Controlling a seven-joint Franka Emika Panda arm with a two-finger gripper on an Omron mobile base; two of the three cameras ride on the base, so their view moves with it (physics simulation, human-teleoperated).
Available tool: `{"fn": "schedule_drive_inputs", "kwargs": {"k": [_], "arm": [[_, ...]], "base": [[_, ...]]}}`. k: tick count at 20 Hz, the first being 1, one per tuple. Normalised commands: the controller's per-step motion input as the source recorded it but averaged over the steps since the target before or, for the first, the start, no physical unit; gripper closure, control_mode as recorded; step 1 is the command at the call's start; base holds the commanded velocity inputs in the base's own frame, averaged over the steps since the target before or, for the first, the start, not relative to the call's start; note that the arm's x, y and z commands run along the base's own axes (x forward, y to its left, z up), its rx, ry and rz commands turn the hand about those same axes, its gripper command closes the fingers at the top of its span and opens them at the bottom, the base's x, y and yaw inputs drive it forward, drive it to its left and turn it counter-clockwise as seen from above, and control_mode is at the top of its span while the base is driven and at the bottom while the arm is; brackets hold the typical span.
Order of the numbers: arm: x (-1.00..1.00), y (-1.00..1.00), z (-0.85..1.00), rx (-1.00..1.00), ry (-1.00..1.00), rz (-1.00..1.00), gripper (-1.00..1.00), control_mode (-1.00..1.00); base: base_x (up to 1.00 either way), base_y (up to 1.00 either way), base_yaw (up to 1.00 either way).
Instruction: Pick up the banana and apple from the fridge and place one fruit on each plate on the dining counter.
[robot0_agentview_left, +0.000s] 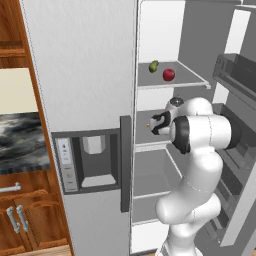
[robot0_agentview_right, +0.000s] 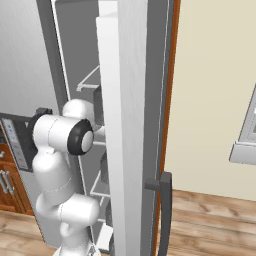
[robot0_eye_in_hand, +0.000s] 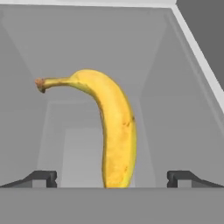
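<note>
The fridge (robot0_agentview_left: 85, 75) stands with its right door swung open and its white inside showing. A yellow banana (robot0_eye_in_hand: 116, 135) lies on a grey middle shelf, stem end pointing up and left in the hand view. My gripper (robot0_eye_in_hand: 112, 178) is open but not yet around its near end, with one dark fingertip (robot0_eye_in_hand: 43, 178) on each side and neither touching it. In the left base view my hand (robot0_agentview_left: 160, 122) reaches into that middle shelf. The dark red apple (robot0_agentview_left: 169, 74) sits on the shelf above, up and right of the hand.
An olive-green fruit (robot0_agentview_left: 153, 66) lies left of the apple. The open door (robot0_agentview_right: 130, 125) with its bins (robot0_agentview_left: 235, 75) stands close on the arm's right. The shut left door carries a dispenser (robot0_agentview_left: 92, 160). Wooden cabinets (robot0_agentview_left: 25, 220) stand left.
</note>
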Motion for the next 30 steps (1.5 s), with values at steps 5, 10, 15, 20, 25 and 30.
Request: {"fn": "schedule_drive_inputs", "kwargs": {"k": [5,10,15,20,25,30], "arm": [[0.22,-0.02,-0.14,0.00,0.05,0.00,-1.00,-1.00],[0.11,-0.01,-0.13,0.01,0.05,0.00,-1.00,-1.00],[0.23,-0.06,-0.19,0.00,0.03,0.00,-1.00,-1.00],[0.08,-0.08,-0.12,0.00,0.04,0.00,-1.00,-1.00],[0.00,0.00,-0.31,0.00,0.02,0.00,-1.00,-1.00],[0.00,0.00,-0.33,0.00,0.02,0.00,-1.00,-1.00]], "base": [[0.00,0.00,0.00],[0.00,0.00,0.00],[0.00,0.00,0.00],[0.00,0.00,0.00],[0.00,0.00,0.00],[0.00,0.00,0.00]]}}
